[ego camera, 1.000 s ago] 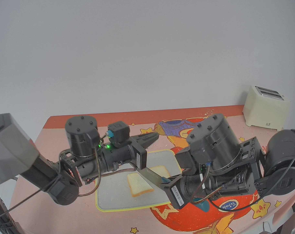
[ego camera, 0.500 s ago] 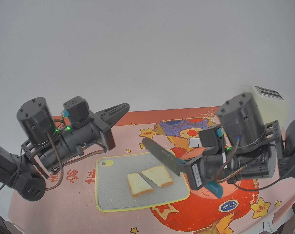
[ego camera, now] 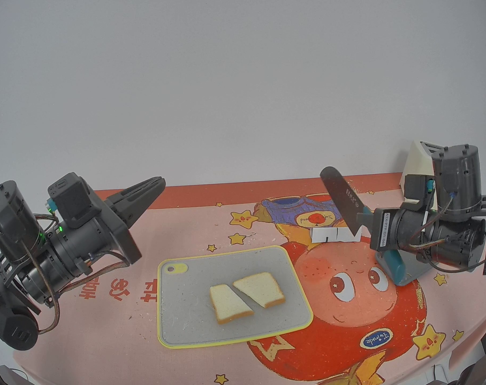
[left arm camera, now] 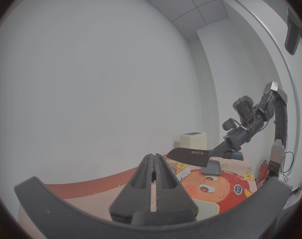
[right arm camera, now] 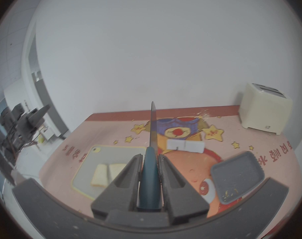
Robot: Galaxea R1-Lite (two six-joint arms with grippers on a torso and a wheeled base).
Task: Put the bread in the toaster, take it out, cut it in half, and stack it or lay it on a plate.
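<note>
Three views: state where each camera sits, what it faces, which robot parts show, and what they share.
Head: on the robot's head, looking down at the table; left gripper and right gripper show, the latter holding the knife.
Left wrist: on the left arm, looking past its shut gripper across at the knife.
Right wrist: on the right arm, looking along the knife toward the back wall.
Shared: the toaster.

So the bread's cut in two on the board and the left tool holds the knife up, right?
No. The head view shows the right tool holding the knife up; the left tool is shut and empty. The bread is cut in two on the board.
</note>
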